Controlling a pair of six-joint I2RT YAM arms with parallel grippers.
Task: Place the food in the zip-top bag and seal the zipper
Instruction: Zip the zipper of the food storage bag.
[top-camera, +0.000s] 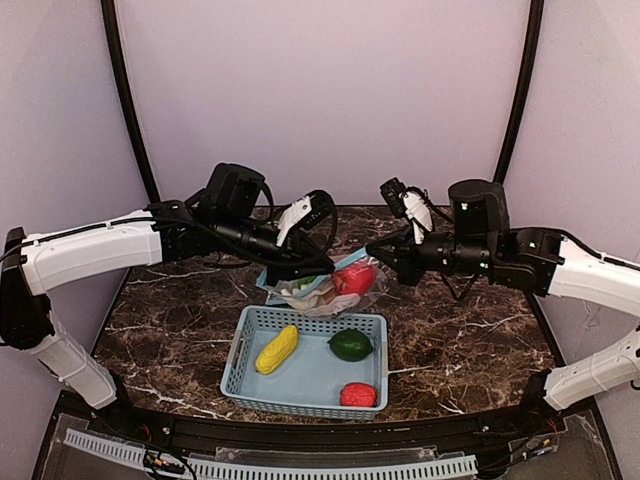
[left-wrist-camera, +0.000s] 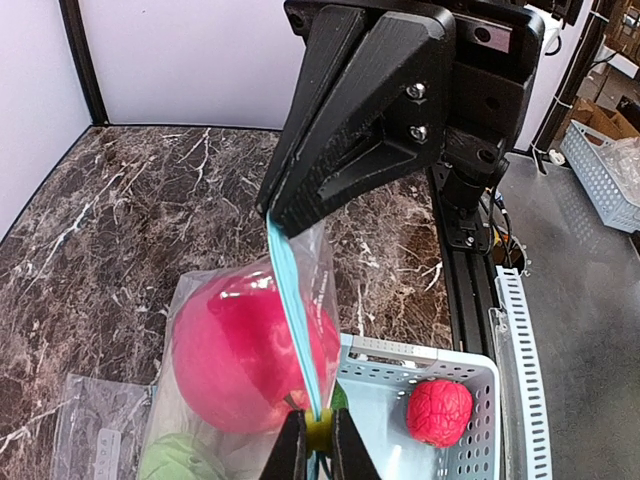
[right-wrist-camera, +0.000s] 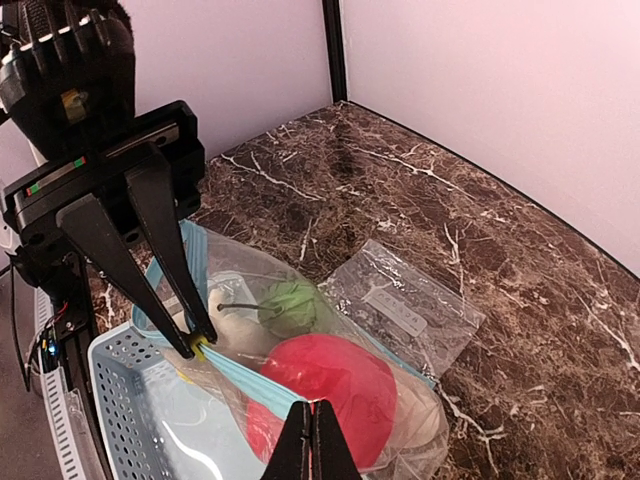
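The zip-top bag (top-camera: 338, 292) hangs between both grippers just behind the basket. Inside it are a red apple (right-wrist-camera: 335, 380), a green piece (right-wrist-camera: 292, 305) and a white piece (right-wrist-camera: 232, 320). My left gripper (left-wrist-camera: 318, 432) is shut on the yellow slider (left-wrist-camera: 318, 428) of the blue zipper strip (left-wrist-camera: 292, 300). My right gripper (right-wrist-camera: 311, 418) is shut on the other end of that strip, at the bag's corner. Yellow corn (top-camera: 276, 349), a dark green round fruit (top-camera: 351, 345) and a small red fruit (top-camera: 358, 394) lie in the basket.
The light blue basket (top-camera: 300, 398) stands at the near middle of the marble table. A second, flat empty plastic bag (right-wrist-camera: 405, 305) lies on the table beyond the held one. Black frame posts rise at the back left and right.
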